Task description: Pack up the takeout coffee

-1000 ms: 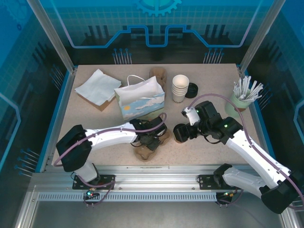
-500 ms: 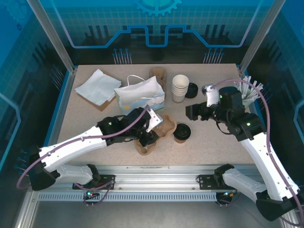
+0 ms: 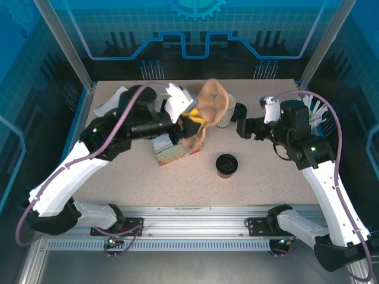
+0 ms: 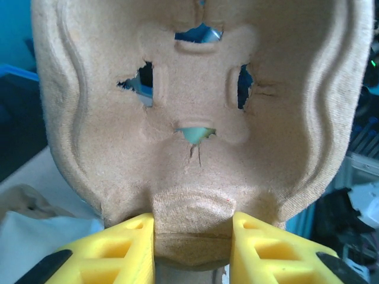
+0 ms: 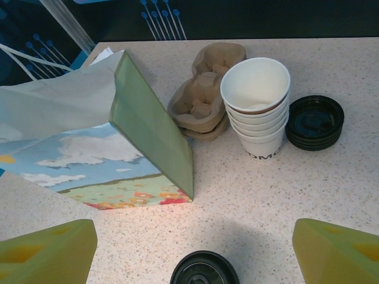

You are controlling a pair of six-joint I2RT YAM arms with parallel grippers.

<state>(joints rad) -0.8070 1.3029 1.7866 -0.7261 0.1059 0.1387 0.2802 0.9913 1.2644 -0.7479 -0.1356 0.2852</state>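
- While the left arm (image 3: 77,171) is arching high over the left half of the table (image 3: 136,177), its left gripper (image 3: 192,120) is pointing right, toward the far middle.
- The yellow fingers (image 4: 127,248) are pinching the edge of a cardboard carrier (image 3: 210,106), which is hanging blurred in the air above the far end of the paper bag (image 3: 172,151).
- The right arm (image 3: 323,183) is reaching up along the right side, and the right gripper (image 3: 247,127) is facing left with its fingers (image 5: 47,251) spread wide, holding nothing.
- The coffee cup (image 3: 226,165) is standing upright with its black lid on, on the bare table right of the bag and well apart from both grippers.
- The left wrist camera is showing the carrier's moulded pulp face close up, with small torn holes in it, and the narrow grip on its lower edge.
- The right wrist camera is showing what the lifted carrier is covering from above: a stack of white cups (image 5: 257,100), black lids (image 5: 314,121) just right of it, and more nested carriers (image 5: 204,89) just left of it.
- The coffee lid is peeking in at the near edge of that view, between the two fingers.
- The top white cup is showing a bare inside; the bag's inside is hidden.
- A green cup (image 3: 296,131) at the far right is holding straws (image 3: 309,109).
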